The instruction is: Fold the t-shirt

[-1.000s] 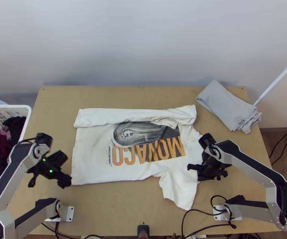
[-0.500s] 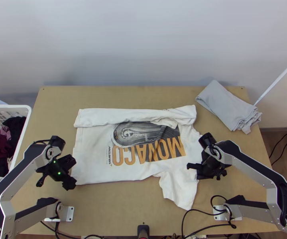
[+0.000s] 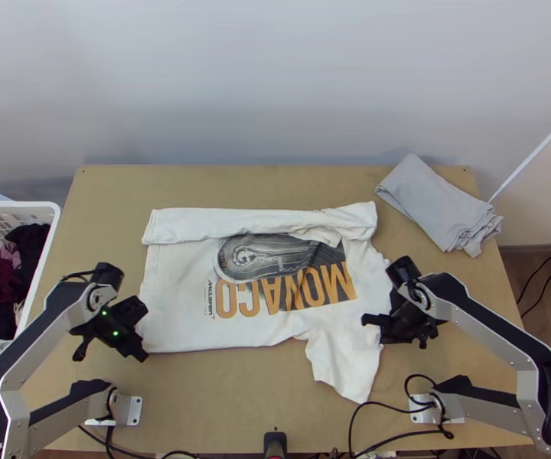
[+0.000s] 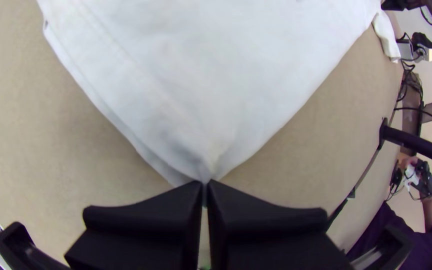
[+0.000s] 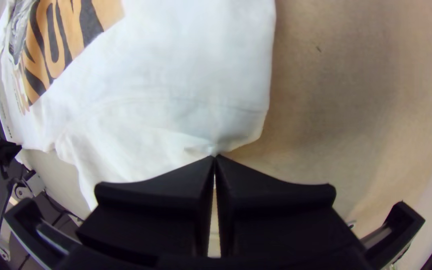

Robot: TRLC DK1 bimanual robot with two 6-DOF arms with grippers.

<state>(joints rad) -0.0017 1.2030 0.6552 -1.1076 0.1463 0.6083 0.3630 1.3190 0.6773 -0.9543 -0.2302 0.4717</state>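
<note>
The white t-shirt (image 3: 184, 294) lies on the table with its printed front up and its far edge folded over in a long strip; one sleeve spreads toward the near edge at right. At its near left corner is my left gripper (image 3: 139, 329); in the left wrist view the left gripper (image 4: 205, 187) is shut on that corner. My right gripper (image 3: 383, 325) is at the shirt's right side, just above the near sleeve. In the right wrist view the right gripper (image 5: 215, 160) is shut on a pinch of white cloth near the sleeve seam.
A folded grey cloth (image 3: 436, 203) lies at the table's far right corner. At the left stands a white basket (image 3: 46, 210) with dark clothes. Cables (image 3: 398, 434) run along the near edge. A person's hand (image 4: 428, 192) holds a device beyond the table.
The left gripper has shifted right to the shirt's near left corner and now holds it. The right gripper has moved very slightly right, and the cloth by it has shifted a little.
</note>
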